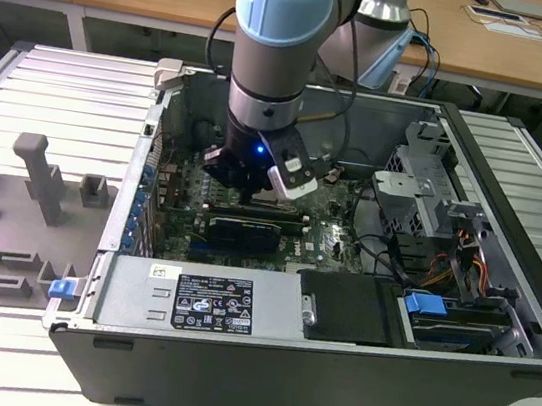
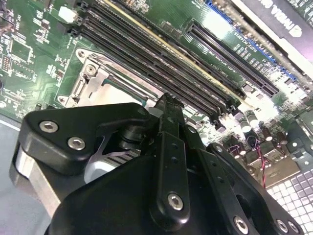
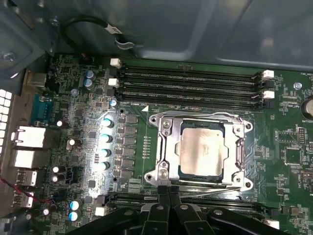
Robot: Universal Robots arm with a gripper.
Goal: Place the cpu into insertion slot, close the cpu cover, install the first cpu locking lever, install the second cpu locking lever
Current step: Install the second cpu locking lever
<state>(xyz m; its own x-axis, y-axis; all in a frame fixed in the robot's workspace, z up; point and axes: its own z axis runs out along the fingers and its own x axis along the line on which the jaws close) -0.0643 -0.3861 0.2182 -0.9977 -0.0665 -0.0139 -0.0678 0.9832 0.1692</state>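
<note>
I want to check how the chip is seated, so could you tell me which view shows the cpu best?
The first wrist view: the cpu lies flat and unobstructed inside the silver socket frame. In the other views the arm blocks it.

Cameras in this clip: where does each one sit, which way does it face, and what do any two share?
Exterior view: off the arm, looking down into the open computer case; the arm reaches in.
First wrist view: on the arm, facing the green circuit board; cpu lies in the insertion slot, gripper at its edge.
Second wrist view: on the arm, low across the gripper toward the memory slots.
Both wrist views share socket and memory slots.
</note>
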